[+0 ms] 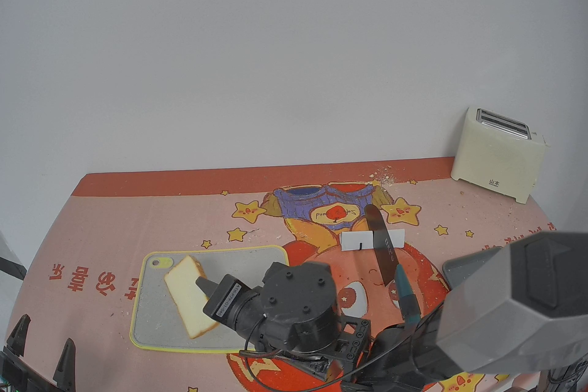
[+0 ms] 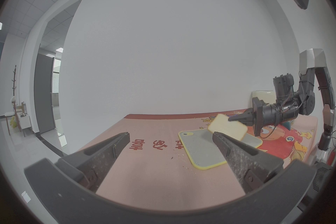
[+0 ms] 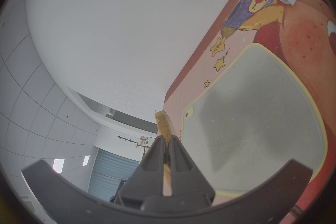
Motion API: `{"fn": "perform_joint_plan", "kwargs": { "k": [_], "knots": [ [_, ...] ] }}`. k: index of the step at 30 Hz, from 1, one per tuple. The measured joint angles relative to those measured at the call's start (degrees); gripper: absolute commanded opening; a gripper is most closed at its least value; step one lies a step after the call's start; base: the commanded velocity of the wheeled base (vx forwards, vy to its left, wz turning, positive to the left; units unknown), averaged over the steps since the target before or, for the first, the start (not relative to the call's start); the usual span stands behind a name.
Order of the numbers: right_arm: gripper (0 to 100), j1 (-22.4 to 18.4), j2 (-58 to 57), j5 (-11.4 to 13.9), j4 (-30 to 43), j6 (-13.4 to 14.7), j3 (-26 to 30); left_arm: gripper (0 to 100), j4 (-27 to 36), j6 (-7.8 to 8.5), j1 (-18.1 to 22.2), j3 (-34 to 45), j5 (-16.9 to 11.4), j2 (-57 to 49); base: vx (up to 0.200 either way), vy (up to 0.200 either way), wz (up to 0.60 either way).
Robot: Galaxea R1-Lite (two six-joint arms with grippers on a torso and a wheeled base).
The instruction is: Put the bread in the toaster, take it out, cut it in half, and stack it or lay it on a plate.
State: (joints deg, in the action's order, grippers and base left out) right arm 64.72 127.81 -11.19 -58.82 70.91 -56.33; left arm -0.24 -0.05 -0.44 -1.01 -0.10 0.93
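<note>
Pale bread [image 1: 187, 295], one slice, pinched by right end effector [image 1: 201, 283]; left end effector [image 2: 171, 139] spread.

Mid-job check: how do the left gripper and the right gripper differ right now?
The left gripper has its jaws wide apart and holds nothing; the right gripper is shut on the bread slice. The left gripper sits by the near left corner of the table, off the cutting board; the right gripper is over that board. Shared: both are dark, two-fingered with pointed tips, and neither touches the knife.
</note>
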Motion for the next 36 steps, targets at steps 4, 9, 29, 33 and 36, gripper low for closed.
{"fn": "perform_joint_plan", "kwargs": {
  "k": [4, 9, 29, 33, 36],
  "knots": [
    [0, -0.26, 2.12, -0.71, -0.05, -0.71, -0.66, 100, 0.00, 0.05, 0.00, 0.00, 0.00, 0.00, 0.000, 0.000, 0.00],
    [0, -1.07, 3.15, -1.29, -0.02, -1.04, -0.96, 100, 0.00, 0.05, 0.02, 0.00, 0.00, 0.00, 0.000, 0.000, 0.00],
    [100, -2.66, 1.79, -2.57, 0.66, -4.13, 2.61, 100, 0.02, 0.02, 0.06, 0.00, 0.00, 0.00, 0.000, 0.000, 0.00],
    [100, -2.71, -0.44, -2.68, 2.17, -8.59, 5.46, 100, 0.02, 0.02, 0.06, 0.00, 0.00, 0.00, 0.000, 0.000, 0.00],
    [100, -2.86, -2.32, -2.77, 7.06, -12.01, 6.73, 100, 0.02, 0.02, 0.04, 0.00, 0.00, 0.00, 0.000, 0.000, 0.00]
  ]
}}
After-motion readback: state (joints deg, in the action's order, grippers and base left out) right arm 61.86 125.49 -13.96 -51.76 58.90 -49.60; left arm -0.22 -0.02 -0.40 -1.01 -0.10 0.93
